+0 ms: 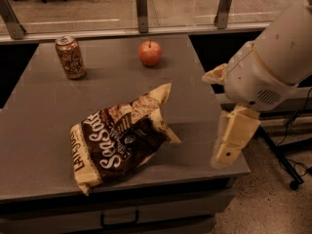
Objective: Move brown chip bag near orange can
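The brown chip bag (122, 139) lies flat on the grey table (44, 111), near its front edge, with its white script lettering facing up. The orange can (70, 57) stands upright at the table's back left, well apart from the bag. My gripper (230, 143) hangs from the white arm (273, 57) over the table's right front corner, to the right of the bag and not touching it. It holds nothing that I can see.
A red apple (150, 53) sits at the back middle of the table, to the right of the can. A glass partition with metal posts (141, 4) runs behind the table. A drawer handle (119, 220) shows below the front edge. Cables and a wheeled stand leg (292, 179) lie on the floor at right.
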Available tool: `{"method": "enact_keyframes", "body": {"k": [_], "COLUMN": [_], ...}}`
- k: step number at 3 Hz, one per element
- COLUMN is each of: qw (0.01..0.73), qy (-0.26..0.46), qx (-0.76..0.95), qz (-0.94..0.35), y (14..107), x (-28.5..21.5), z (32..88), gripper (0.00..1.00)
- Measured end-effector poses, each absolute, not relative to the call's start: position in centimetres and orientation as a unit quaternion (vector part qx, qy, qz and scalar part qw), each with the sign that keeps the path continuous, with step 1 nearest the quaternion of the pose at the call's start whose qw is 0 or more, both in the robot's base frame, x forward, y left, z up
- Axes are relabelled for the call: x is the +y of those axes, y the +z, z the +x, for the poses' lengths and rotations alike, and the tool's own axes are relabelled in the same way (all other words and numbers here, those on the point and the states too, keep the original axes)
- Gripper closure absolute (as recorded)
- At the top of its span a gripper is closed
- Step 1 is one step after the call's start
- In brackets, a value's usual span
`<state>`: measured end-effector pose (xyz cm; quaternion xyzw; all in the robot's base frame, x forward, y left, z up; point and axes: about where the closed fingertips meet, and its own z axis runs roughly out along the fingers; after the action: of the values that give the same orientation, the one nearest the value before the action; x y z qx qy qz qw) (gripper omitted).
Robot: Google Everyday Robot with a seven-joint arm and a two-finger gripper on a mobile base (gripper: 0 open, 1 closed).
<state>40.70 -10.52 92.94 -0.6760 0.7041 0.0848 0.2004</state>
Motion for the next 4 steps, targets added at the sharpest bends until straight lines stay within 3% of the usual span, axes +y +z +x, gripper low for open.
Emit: {"method": "enact_keyframes", "body": {"k": [2,4], "qw": [0.260,0.266], "qy": [0.088,0.113], "qx": [0.672,0.635], "qz": [-0.688,-0.716], "y": [93.7,91.7], "x": [-1.9,3.0], "z": [41.4,40.2], "gripper": [0.00,0.00]}}
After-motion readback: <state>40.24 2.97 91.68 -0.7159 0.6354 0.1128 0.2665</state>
